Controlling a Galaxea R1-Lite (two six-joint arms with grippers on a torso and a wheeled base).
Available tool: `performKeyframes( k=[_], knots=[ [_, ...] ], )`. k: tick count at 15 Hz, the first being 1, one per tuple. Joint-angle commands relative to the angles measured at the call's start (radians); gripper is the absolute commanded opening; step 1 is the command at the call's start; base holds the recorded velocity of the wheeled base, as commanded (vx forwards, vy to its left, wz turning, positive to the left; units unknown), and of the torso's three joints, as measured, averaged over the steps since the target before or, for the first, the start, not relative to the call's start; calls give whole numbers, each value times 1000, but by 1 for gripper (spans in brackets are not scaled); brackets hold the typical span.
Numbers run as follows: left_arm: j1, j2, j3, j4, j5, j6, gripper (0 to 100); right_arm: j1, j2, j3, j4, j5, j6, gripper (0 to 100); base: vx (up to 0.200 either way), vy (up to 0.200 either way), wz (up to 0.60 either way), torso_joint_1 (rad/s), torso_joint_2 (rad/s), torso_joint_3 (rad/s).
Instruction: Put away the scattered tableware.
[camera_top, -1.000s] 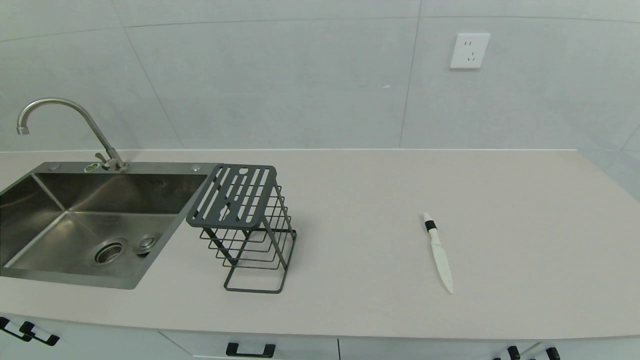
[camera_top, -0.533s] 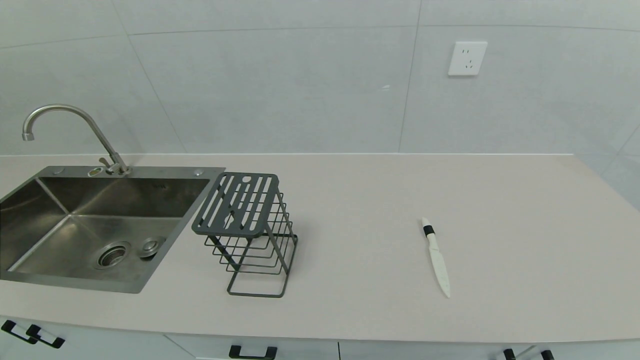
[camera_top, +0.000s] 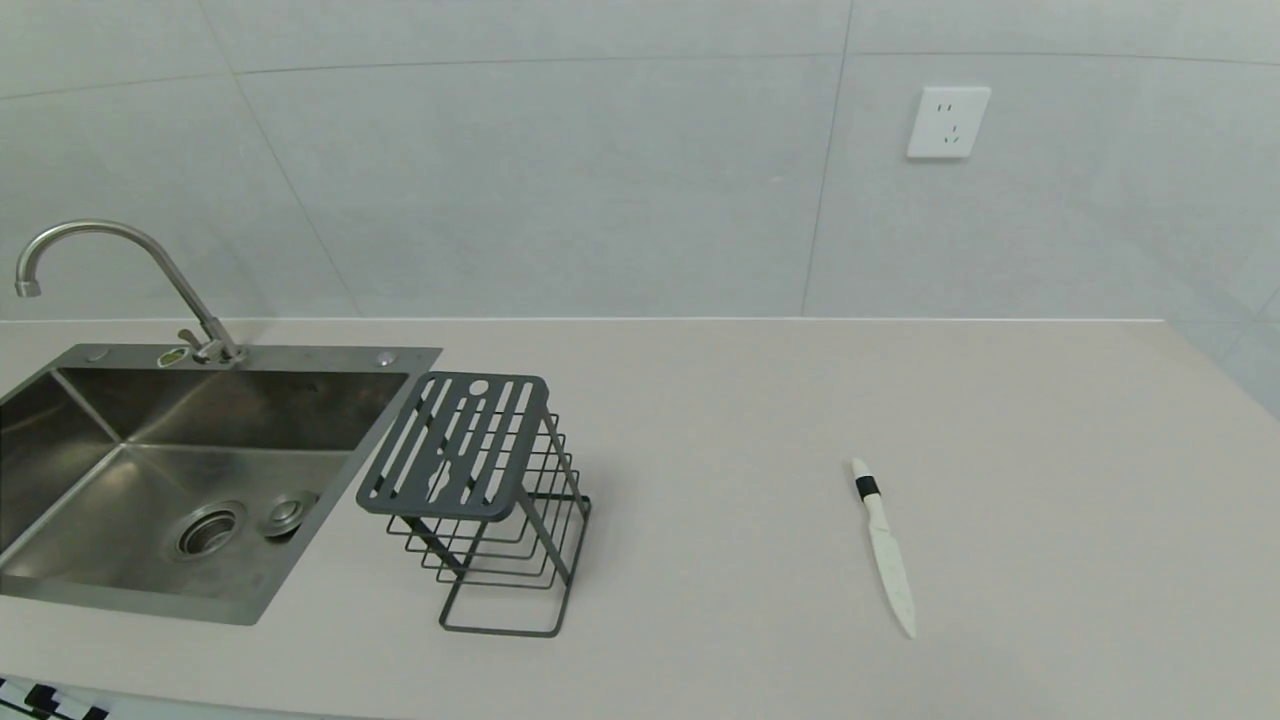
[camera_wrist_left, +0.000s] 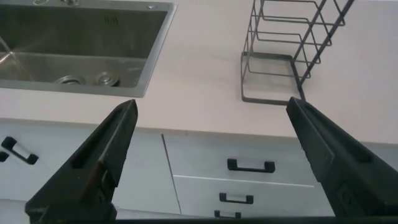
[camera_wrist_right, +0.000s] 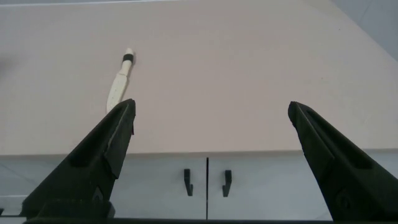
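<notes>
Currently knife (camera_top: 884, 545) flat on counter (camera_top: 700, 450), axis front-back, tip twd near edge.

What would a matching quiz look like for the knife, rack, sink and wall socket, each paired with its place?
Things: 1 knife; 2 rack; 3 sink; 4 socket.
Places: a on the wall; b lying flat on the counter, right side; c set into the counter, left end; d standing just right of the sink.
Pairs: 1-b; 2-d; 3-c; 4-a.
</notes>
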Motion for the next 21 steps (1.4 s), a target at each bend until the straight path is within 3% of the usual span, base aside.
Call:
performKeyframes(
  k=[1,7,19,21],
  knots=[
    [1,1,0,0,0,0,100,0,1,0,0,0,0,100,0,0,0,310,-36,261],
    [1,1,0,0,0,-2,100,0,1,0,0,0,0,100,0,0,0,206,-38,162],
    [1,1,0,0,0,0,100,0,1,0,-8,43,-89,100,0,0,0,-37,89,54],
    [1,1,0,0,0,0,100,0,1,0,-112,52,-89,100,0,0,0,0,0,0]
  ],
)
